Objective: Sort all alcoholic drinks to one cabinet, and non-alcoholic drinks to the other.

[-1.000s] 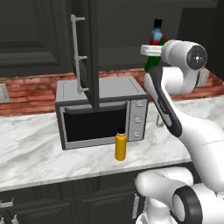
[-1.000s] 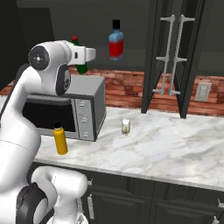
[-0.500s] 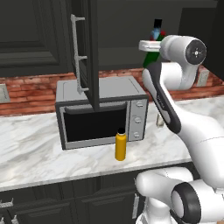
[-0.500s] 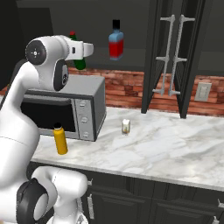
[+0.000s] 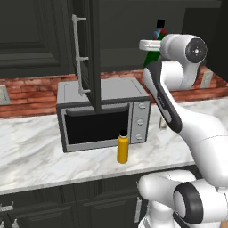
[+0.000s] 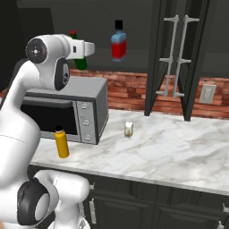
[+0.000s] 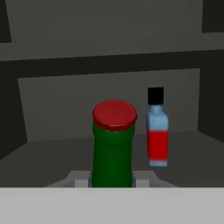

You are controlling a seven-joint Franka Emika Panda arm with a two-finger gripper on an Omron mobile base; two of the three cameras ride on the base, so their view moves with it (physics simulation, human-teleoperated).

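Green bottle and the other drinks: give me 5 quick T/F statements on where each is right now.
1. The gripper is shut on the green bottle. True.
2. The blue-and-red bottle stands on the counter. False: it is up in the open cabinet.
3. The yellow-orange bottle stands in front of the microwave. True.
4. The small cream container sits on top of the microwave. False: it is on the counter.
5. The green bottle has a black cap. False: red.
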